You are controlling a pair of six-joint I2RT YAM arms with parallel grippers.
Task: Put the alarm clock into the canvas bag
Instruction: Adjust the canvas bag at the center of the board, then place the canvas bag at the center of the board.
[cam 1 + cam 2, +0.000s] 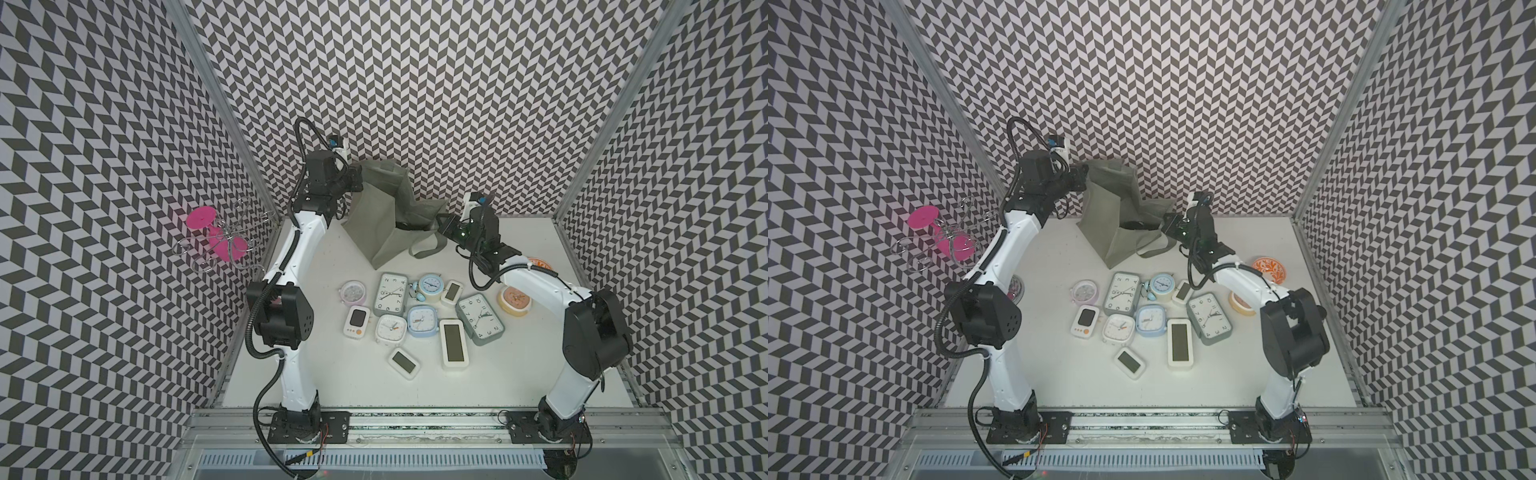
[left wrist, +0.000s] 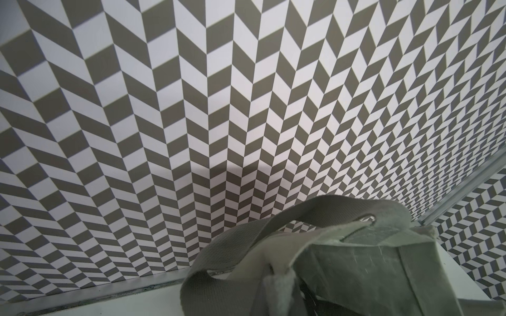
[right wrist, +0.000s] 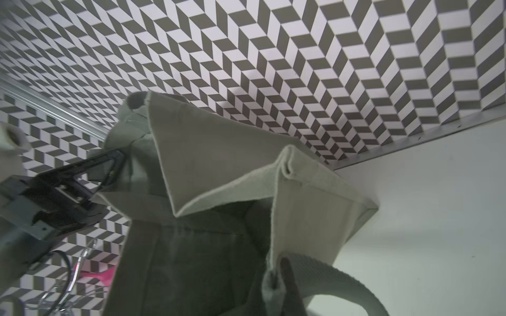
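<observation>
A tall, boxy, grey-green canvas bag (image 1: 376, 226) stands at the back of the white table (image 1: 332, 386), with its mouth stretched open between the two arms. The left gripper (image 1: 358, 181) is raised at the bag's upper far corner. Its black jaws are together on the rim cloth, and the right wrist view shows them pinching a fold of fabric. The right gripper (image 1: 441, 224) is at the lower, opposite edge of the mouth. Its jaws are clamped on the rim next to where a cloth strap handle (image 1: 428, 249) is attached, and the strap hangs loose down the bag's side. In the right wrist view one dark finger (image 3: 287, 276) presses against the folded edge of the cloth. The rim is lifted higher at the left grip than at the right and sags between them. Round, square and oblong alarm clocks (image 1: 422, 321) lie in a cluster on the table in front of the bag. They are clear of the bag, and none of them is in either pair of jaws.
</observation>
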